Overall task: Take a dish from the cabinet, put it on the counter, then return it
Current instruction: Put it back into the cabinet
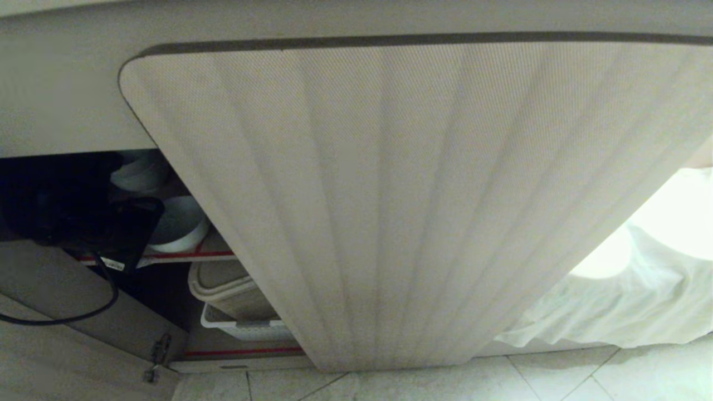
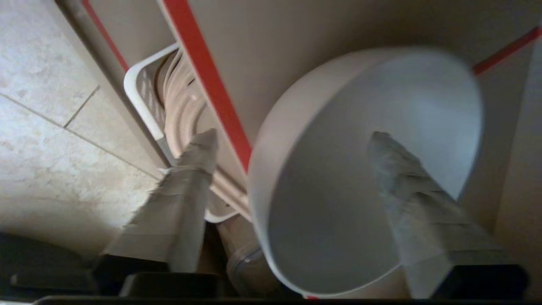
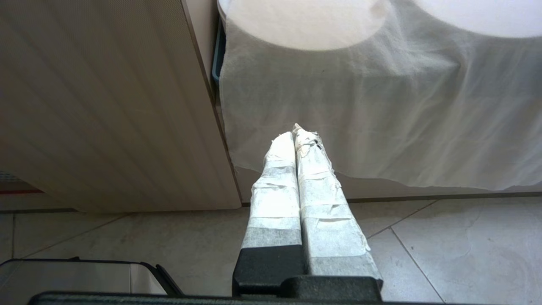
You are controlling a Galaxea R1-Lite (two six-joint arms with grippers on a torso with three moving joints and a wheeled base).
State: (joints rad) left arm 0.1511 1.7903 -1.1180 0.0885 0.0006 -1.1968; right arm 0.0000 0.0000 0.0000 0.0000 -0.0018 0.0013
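The bowl (image 2: pixel 364 178), rigid, smooth, breakable ceramic judged light, sits on the red-edged cabinet shelf (image 2: pixel 203 72); the left gripper (image 2: pixel 292 148) is spread, one finger inside and one outside its wall, so pinch the rim there; the right gripper (image 3: pixel 296 135) is pressed together, idle

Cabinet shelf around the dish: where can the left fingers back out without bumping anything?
The left gripper is open, one finger over the dish, the other outside its rim. No bare shelf board lies between the red-taped edge and the dish where they meet. Crowded below: white basket and beige containers.
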